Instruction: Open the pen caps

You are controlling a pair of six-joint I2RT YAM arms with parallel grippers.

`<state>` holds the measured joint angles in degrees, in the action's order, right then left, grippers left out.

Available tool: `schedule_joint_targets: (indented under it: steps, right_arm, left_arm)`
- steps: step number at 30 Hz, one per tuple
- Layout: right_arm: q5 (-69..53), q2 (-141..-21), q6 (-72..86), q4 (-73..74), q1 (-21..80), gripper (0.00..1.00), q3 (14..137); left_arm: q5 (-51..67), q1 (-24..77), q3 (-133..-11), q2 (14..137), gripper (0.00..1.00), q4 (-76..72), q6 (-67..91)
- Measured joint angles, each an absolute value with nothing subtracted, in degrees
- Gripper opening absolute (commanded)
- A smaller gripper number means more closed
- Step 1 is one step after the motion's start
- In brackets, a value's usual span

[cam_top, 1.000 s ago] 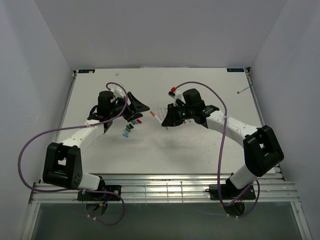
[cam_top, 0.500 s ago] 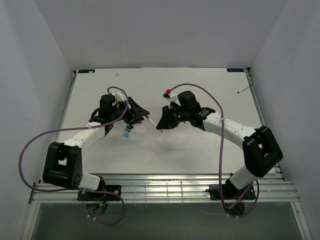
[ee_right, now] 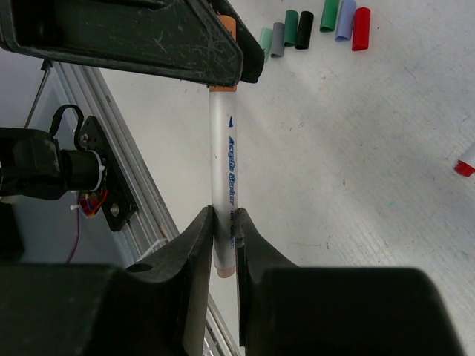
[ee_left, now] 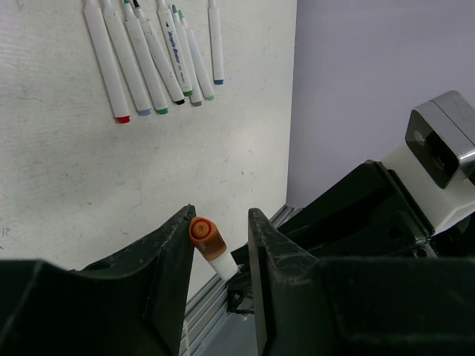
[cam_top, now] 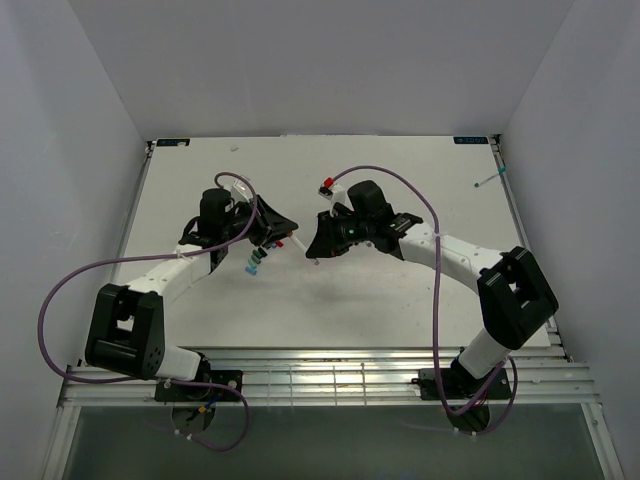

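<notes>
My right gripper (ee_right: 225, 237) is shut on the lower end of a white pen (ee_right: 225, 156) and holds it in the air, its orange cap (ee_left: 204, 233) pointing at the left arm. My left gripper (ee_left: 220, 222) stands round that cap. The cap touches one finger, and a gap shows on the other side. In the top view the two grippers meet above the middle of the table, left gripper (cam_top: 281, 236) facing right gripper (cam_top: 318, 246). Several loose pen caps (ee_right: 312, 26), green, grey, black, blue and red, lie in a row on the table.
Several white pens (ee_left: 148, 59) lie side by side on the table below the right gripper. Another pen (cam_top: 487, 181) lies alone near the far right edge. A red-tipped pen end (ee_right: 465, 162) shows at the right wrist view's edge. Purple cables loop over both arms.
The right arm has carried the pen leftwards until its orange cap sits between the left jaws. The left jaws have narrowed round the cap.
</notes>
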<state>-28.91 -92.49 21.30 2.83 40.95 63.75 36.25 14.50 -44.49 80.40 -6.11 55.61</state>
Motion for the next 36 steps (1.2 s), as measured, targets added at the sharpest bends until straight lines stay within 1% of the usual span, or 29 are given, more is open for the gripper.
schedule_joint_targets:
  steps: [1,3,6,10,11,12,13,14,16,20,24,26,27,28,29,36]
  right_arm:
    - [-28.91,-92.55,21.3,2.83,40.95,0.08,63.77]
    - [-28.91,-92.64,21.3,2.81,40.97,0.08,63.9]
    - [-28.88,-92.75,21.28,2.79,40.99,0.08,64.01]
    - [-28.8,-93.3,21.21,2.87,41.01,0.08,64.31]
    - [-28.77,-93.38,21.21,2.87,41.01,0.11,64.42]
    - [-28.75,-93.47,21.19,2.9,41.01,0.21,64.51]
    - [-28.75,-93.54,21.19,3.07,41.01,0.26,64.71]
    - [-28.77,-93.73,21.12,3.27,41.01,0.34,64.99]
    - [-28.75,-94.32,20.86,3.25,41.01,0.37,65.76]
    - [-28.73,-96.95,20.53,3.22,41.01,0.38,69.58]
    - [-28.93,-99.0,20.51,3.22,41.01,0.35,72.05]
    - [-29.34,-99.72,20.53,3.25,41.08,0.31,72.64]
    - [-29.45,-99.94,20.53,3.18,41.19,0.23,72.79]
    - [-29.63,-100.16,20.47,3.14,41.32,0.19,72.93]
    - [-29.87,-100.25,20.43,3.09,41.5,0.09,72.99]
    - [-27.46,-100.31,20.51,2.48,42.28,0.08,72.38]
  left_arm:
    - [36.25,14.5,-44.49,80.4,0.39,-6.11,55.68]
    - [36.25,14.48,-44.49,80.4,0.34,-6.11,55.88]
    - [36.25,14.5,-44.4,80.4,0.21,-6.22,56.27]
    - [36.32,14.52,-44.27,80.4,0.12,-6.48,56.4]
    - [36.23,14.48,-44.23,80.4,0.08,-6.5,56.42]
    - [36.21,14.46,-44.23,80.4,0.03,-6.52,56.42]
    - [36.16,14.46,-44.23,80.4,0.0,-6.57,56.42]
    - [36.07,14.46,-44.23,80.4,0.0,-6.63,56.47]
    - [36.29,14.44,-44.23,80.4,0.0,-6.72,56.49]
    - [36.93,14.76,-44.1,80.4,0.0,-6.63,56.64]
    - [37.08,14.81,-44.07,80.4,0.0,-6.57,56.66]
    - [37.01,14.81,-44.07,80.4,0.0,-6.46,56.64]
    - [36.88,14.79,-44.07,80.4,0.0,-6.37,56.64]
    - [36.77,14.74,-44.07,80.4,0.0,-6.2,56.62]
    - [36.56,14.76,-44.07,80.42,0.0,-5.98,56.53]
    - [35.09,14.76,-45.52,81.19,0.0,-3.07,56.29]
